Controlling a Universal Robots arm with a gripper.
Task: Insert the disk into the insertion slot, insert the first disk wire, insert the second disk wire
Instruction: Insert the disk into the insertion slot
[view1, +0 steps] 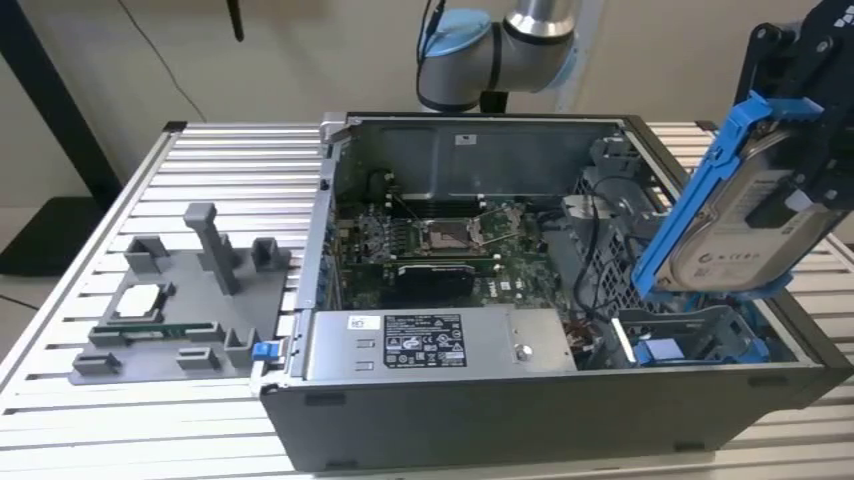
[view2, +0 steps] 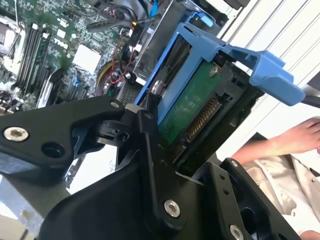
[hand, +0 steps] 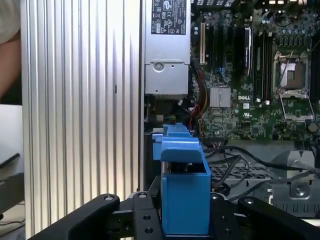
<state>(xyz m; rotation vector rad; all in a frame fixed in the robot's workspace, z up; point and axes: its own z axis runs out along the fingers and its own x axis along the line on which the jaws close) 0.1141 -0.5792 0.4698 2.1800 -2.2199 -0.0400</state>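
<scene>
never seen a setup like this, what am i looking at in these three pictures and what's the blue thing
This is a robot arm working on an open computer case that lies on a slatted metal table. The exterior view comes from a camera off the arm and takes in the whole scene. Both wrist views come from cameras riding on the arm, looking past its black gripper. The gripper is shut on the disk, a silver hard drive in a blue carrier, held tilted above the case. Below it is the slot, a bay with blue rails; the disk is not in it yet. Inside the case are a motherboard and a grey power-supply box. On the exterior view's left, a grey tray holds small parts.
</scene>
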